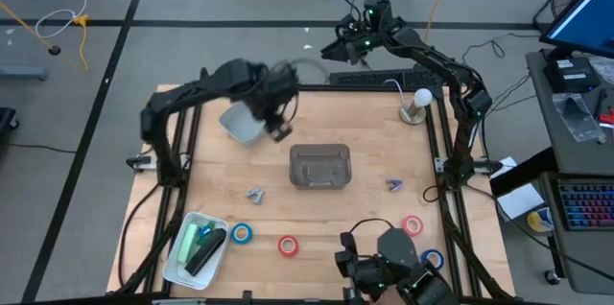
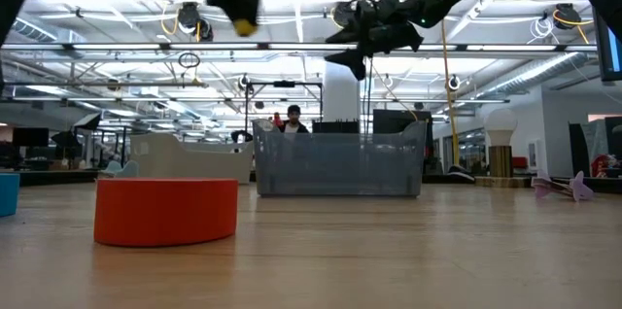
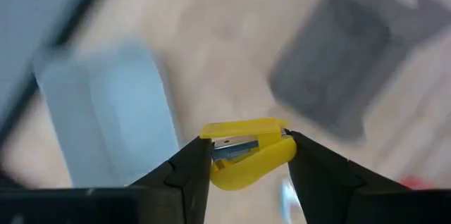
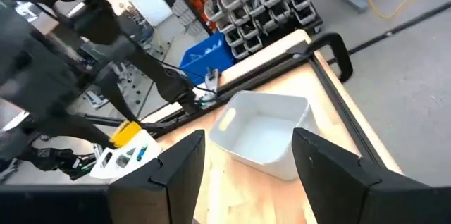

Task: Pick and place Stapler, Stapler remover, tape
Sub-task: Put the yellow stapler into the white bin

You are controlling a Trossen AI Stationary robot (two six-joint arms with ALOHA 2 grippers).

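My left gripper [image 1: 279,125] hangs high over the table between the white bin [image 1: 240,125] and the grey see-through bin [image 1: 319,167], shut on a yellow stapler [image 3: 246,155]. My right gripper [image 4: 246,160] stands open and empty, raised beyond the table's far edge [image 1: 350,48]. Two blue tape rolls [image 1: 242,233] [image 1: 434,259] and two red ones [image 1: 288,245] [image 1: 413,225] lie flat near the front. Two staple removers [image 1: 255,194] [image 1: 394,185] lie on the table. A green and a black stapler lie in a white tray [image 1: 182,265]. My left gripper pinches the yellow stapler between its two fingers, one on each long side [image 3: 211,164]. The fingers come from above, pointing steeply down. The stapler is lifted well clear of the table, also seen as a yellow spot under the gripper [image 2: 240,27].
A lamp with a round white bulb [image 1: 419,102] stands at the far right corner. A dark camera mount [image 1: 384,267] sits at the near edge. Bare wood lies between the bins and the tape rolls.
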